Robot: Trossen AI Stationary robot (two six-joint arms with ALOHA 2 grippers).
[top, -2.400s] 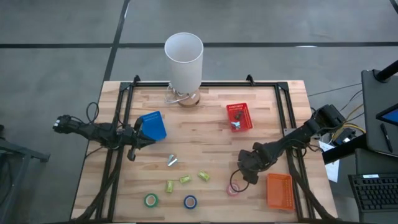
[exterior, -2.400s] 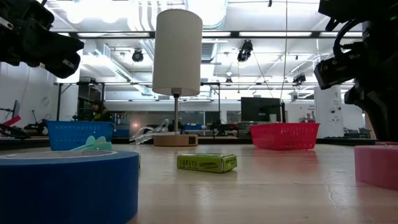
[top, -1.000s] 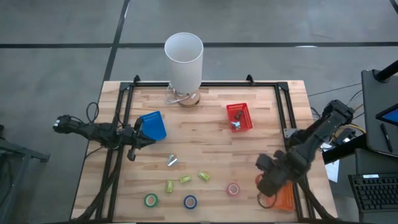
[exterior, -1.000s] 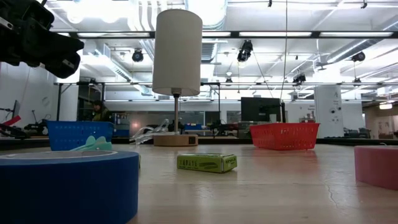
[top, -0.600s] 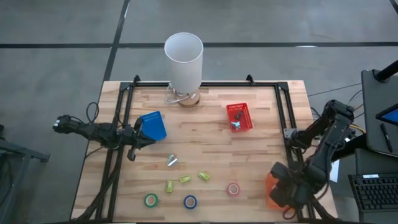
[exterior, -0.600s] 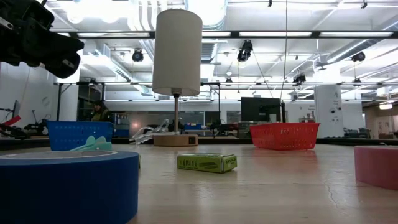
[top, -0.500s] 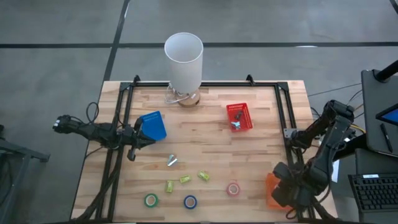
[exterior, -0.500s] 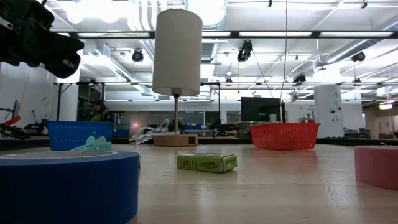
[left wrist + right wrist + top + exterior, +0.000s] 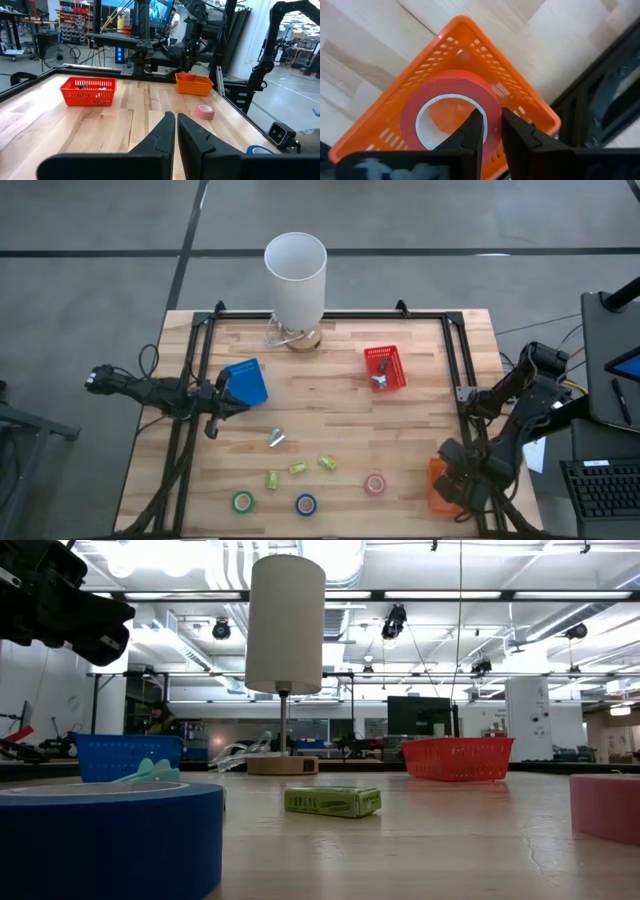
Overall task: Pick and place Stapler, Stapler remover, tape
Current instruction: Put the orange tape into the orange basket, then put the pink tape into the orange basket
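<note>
My right gripper [image 9: 452, 488] hovers over the orange basket [image 9: 435, 483] at the table's near right corner, shut on a red tape roll [image 9: 447, 85]. The pink roll [image 9: 375, 483], blue roll [image 9: 306, 504] and green roll [image 9: 243, 502] lie flat near the table's near edge. A small silver piece [image 9: 276, 438] lies mid-table. My left gripper [image 9: 232, 402] waits shut beside the blue basket [image 9: 246, 383], touching nothing. The red basket [image 9: 384, 368] holds a small metal thing. My right gripper pinches the red roll's wall [image 9: 492, 107], with one finger [image 9: 474, 131] inside the ring's hole and the other [image 9: 514, 134] outside. The fingers come from above, pointing down. The roll sits level over the orange basket [image 9: 465, 25]; whether it rests on the basket's floor I cannot tell.
A white lamp [image 9: 295, 270] stands at the far edge. Three yellow-green blocks [image 9: 298, 468] lie between the silver piece and the rolls. Black frame rails [image 9: 465, 380] run along the table's sides. Bare wood stretches between the red basket and the pink roll.
My right gripper has carried the red roll toward the table's near right corner, from beside the pink roll to above the orange basket, then stayed nearly still. The pink, blue and green rolls have not moved.
</note>
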